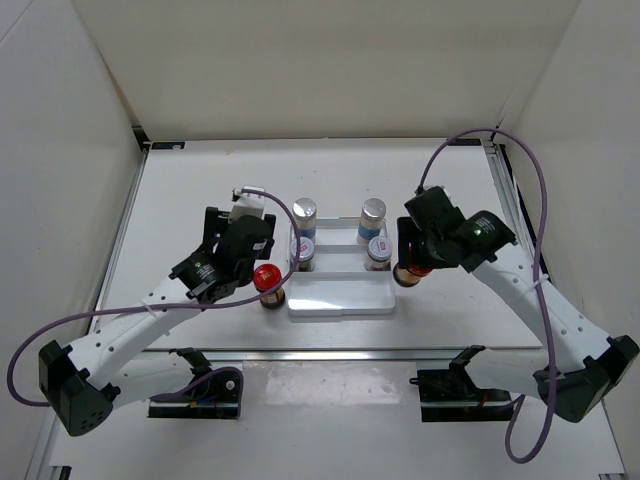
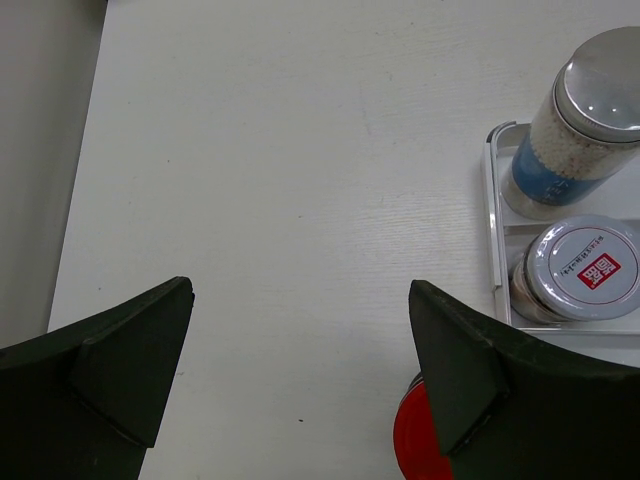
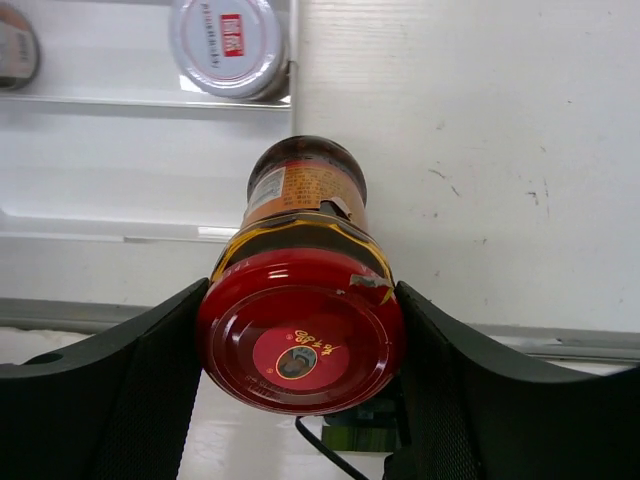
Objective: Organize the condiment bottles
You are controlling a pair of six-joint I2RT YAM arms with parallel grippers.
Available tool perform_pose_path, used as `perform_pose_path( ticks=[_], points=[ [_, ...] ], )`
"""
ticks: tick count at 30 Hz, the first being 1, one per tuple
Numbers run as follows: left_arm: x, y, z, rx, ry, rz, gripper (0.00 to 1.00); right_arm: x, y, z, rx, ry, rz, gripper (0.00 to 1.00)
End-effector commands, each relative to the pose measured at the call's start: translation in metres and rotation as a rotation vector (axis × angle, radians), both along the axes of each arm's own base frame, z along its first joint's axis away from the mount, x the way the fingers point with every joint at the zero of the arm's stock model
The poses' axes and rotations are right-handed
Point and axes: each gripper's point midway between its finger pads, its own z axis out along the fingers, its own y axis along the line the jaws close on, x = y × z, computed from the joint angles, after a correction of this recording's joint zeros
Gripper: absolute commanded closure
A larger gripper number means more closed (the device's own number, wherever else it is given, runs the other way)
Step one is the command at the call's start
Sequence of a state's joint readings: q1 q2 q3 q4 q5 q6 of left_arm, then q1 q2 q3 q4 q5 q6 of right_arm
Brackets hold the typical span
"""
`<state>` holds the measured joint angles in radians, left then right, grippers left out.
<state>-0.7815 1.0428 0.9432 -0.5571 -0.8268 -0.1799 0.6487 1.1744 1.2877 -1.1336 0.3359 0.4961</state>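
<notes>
A white stepped tray [image 1: 340, 298] holds two silver-capped bottles [image 1: 304, 214] [image 1: 372, 213] on the back step and two grey-lidded jars [image 1: 302, 249] [image 1: 378, 248] in front of them. A red-lidded jar [image 1: 267, 281] stands on the table at the tray's left edge. My left gripper [image 1: 258, 262] is open and empty just above it; in the left wrist view the gripper [image 2: 300, 310] has the red lid [image 2: 412, 445] under its right finger. My right gripper [image 1: 412, 262] is shut on the other red-lidded jar [image 3: 300, 330], just right of the tray [image 3: 120, 200].
The left wrist view shows one silver-capped bottle [image 2: 575, 120] and one grey-lidded jar [image 2: 582, 270] inside the tray rim [image 2: 491, 200]. Two black stands [image 1: 200, 390] [image 1: 460, 392] sit at the near edge. White walls enclose the table.
</notes>
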Motion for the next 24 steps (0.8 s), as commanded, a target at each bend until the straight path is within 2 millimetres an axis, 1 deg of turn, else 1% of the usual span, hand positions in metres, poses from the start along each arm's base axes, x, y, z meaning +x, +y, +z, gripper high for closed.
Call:
perform_pose_path(
  ticks=[1,2,3,4,6,7,8,9,10,11,12,14,16,17,18,19,20,21,22,23,24],
  points=[
    [0.004,-0.005,0.017,-0.033,-0.04,-0.003,0.01,-0.001,0.011,0.021,0.042,-0.067,0.007,0.99],
    [0.006,-0.006,0.018,-0.025,-0.039,-0.007,0.01,-0.005,0.018,0.016,0.044,-0.045,0.021,0.99],
    [0.006,-0.006,0.018,-0.025,-0.039,-0.007,0.01,-0.006,0.024,0.016,0.063,-0.046,0.039,0.99],
    [0.006,-0.006,0.018,-0.025,-0.039,-0.007,0.01,-0.005,0.032,0.011,0.068,-0.042,0.052,0.99],
    [0.006,-0.006,0.018,-0.025,-0.039,-0.007,0.01,-0.006,0.041,0.005,0.077,-0.031,0.067,0.99],
    [0.006,-0.006,0.018,-0.025,-0.039,-0.007,0.01,-0.006,0.042,-0.003,0.067,-0.02,0.067,0.99],
    [0.006,-0.006,0.018,-0.025,-0.039,-0.007,0.01,-0.005,0.051,-0.006,0.084,-0.022,0.088,0.99],
    [0.005,-0.005,0.021,-0.032,-0.046,-0.007,0.01,-0.006,0.057,-0.008,0.095,-0.022,0.104,0.99],
    [0.005,-0.005,0.021,-0.032,-0.046,-0.007,0.01,-0.001,0.061,-0.011,0.102,-0.03,0.104,0.99],
    [0.005,-0.005,0.021,-0.032,-0.046,-0.007,0.01,-0.003,0.064,-0.014,0.103,-0.029,0.115,0.99],
    [0.005,-0.005,0.021,-0.032,-0.046,-0.007,0.01,-0.001,0.067,-0.013,0.112,-0.039,0.115,0.99],
    [0.005,-0.005,0.021,-0.032,-0.046,-0.007,0.01,0.002,0.072,-0.024,0.108,-0.024,0.12,0.99],
    [0.006,-0.006,0.018,-0.025,-0.039,-0.007,0.01,0.005,0.075,-0.028,0.109,-0.025,0.12,0.99],
    [0.007,-0.009,0.015,-0.022,-0.029,-0.014,0.01,0.005,0.075,-0.036,0.097,-0.011,0.119,0.99],
    [0.007,-0.009,0.015,-0.022,-0.029,-0.014,0.01,0.006,0.079,-0.039,0.1,0.001,0.125,0.99],
    [0.006,-0.011,0.014,-0.027,-0.024,-0.025,0.01,0.004,0.084,-0.048,0.098,0.017,0.138,0.99],
    [0.006,-0.011,0.014,-0.027,-0.024,-0.025,0.01,0.006,0.086,-0.05,0.098,0.017,0.139,0.99],
    [0.006,-0.012,0.013,-0.031,-0.02,-0.034,0.01,0.004,0.084,-0.057,0.084,0.032,0.138,0.99],
    [0.006,-0.012,0.013,-0.031,-0.02,-0.034,0.01,0.004,0.088,-0.056,0.097,0.025,0.138,0.99],
    [0.006,-0.014,0.013,-0.036,-0.015,-0.044,0.01,0.004,0.089,-0.063,0.086,0.037,0.138,0.99],
    [0.006,-0.016,0.012,-0.04,-0.011,-0.053,0.01,0.003,0.091,-0.066,0.077,0.047,0.146,0.91]
  ],
)
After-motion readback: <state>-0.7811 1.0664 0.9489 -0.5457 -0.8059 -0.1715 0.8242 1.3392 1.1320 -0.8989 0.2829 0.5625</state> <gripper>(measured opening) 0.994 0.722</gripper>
